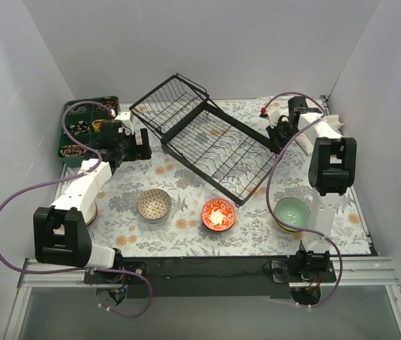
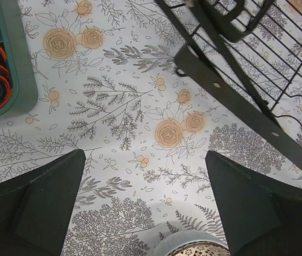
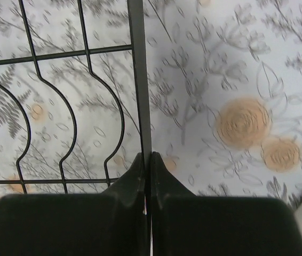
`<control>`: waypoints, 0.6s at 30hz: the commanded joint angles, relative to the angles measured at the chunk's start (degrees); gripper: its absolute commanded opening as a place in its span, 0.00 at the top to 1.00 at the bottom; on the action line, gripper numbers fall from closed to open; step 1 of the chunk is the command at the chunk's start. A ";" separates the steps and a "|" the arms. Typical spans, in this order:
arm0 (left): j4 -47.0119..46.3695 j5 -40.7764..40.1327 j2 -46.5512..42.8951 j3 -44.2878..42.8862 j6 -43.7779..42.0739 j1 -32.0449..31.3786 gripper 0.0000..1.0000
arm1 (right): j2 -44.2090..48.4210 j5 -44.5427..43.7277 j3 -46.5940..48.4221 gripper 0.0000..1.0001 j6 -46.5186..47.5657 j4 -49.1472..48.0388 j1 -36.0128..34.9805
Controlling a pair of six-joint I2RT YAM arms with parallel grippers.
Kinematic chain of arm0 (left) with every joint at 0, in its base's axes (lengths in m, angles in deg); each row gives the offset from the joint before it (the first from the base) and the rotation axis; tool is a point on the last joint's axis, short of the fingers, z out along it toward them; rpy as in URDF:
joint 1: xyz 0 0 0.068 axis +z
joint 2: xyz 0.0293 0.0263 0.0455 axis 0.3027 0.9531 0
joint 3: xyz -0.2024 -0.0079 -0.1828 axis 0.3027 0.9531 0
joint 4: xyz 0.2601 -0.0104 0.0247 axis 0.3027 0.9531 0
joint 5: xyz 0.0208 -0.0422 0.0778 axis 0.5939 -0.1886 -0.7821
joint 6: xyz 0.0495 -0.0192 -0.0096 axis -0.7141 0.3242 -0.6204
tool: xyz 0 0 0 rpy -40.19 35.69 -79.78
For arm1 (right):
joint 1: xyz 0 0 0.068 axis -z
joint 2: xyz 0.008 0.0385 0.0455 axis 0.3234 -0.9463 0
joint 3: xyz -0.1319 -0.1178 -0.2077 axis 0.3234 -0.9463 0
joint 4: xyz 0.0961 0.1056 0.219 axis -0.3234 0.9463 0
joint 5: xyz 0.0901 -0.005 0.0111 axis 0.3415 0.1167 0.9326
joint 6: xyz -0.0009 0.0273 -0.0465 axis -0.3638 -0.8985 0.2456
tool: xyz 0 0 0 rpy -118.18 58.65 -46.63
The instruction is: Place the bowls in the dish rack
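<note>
The black wire dish rack (image 1: 215, 149) lies askew across the back of the floral mat. My right gripper (image 1: 280, 138) is at the rack's right edge. In the right wrist view that gripper (image 3: 146, 156) is shut on the rack's rim wire (image 3: 138, 80). Three bowls stand near the front: a brown lattice one (image 1: 154, 205), a red-orange one (image 1: 218, 214) and a pale green one (image 1: 292, 212). My left gripper (image 1: 133, 145) hangs open over bare mat left of the rack. The left gripper (image 2: 144, 154) holds nothing, and a patterned bowl's rim (image 2: 199, 248) peeks in below it.
A green compartment tray (image 1: 91, 127) with small items stands at the back left, and its corner (image 2: 12, 80) shows in the left wrist view. White walls close in three sides. A bowl rim (image 1: 91, 211) shows partly under the left arm.
</note>
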 commanded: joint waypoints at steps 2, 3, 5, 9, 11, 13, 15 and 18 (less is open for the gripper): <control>-2.91 -0.91 2.03 -0.73 -0.18 -0.31 0.02 | 6.82 -1.00 -4.10 0.99 -7.36 1.07 8.28; -3.87 -1.08 4.12 -1.78 -0.10 -0.31 0.02 | 7.61 -0.56 -5.23 0.99 -7.36 0.98 8.80; -4.84 -1.00 6.33 -3.11 0.25 -0.31 0.02 | 8.23 -0.29 -6.03 0.99 -7.36 0.98 10.12; -8.17 1.11 13.88 -8.46 0.25 -0.66 0.07 | 9.90 0.85 -7.70 0.99 -7.45 0.89 11.09; -8.62 2.16 17.05 -12.94 -0.18 -1.28 0.19 | 10.78 1.11 -9.37 0.99 -7.45 0.72 11.09; -8.71 4.97 21.52 -16.36 -0.62 -1.80 0.35 | 12.01 1.90 -11.47 0.99 -7.71 0.45 11.18; -8.89 7.60 24.61 -20.76 -1.41 -2.16 0.47 | 12.98 2.43 -12.62 0.99 -8.06 0.19 11.09; -9.15 9.37 29.80 -25.86 -2.03 -3.12 0.88 | 13.68 2.35 -13.86 0.99 -8.24 -0.25 11.18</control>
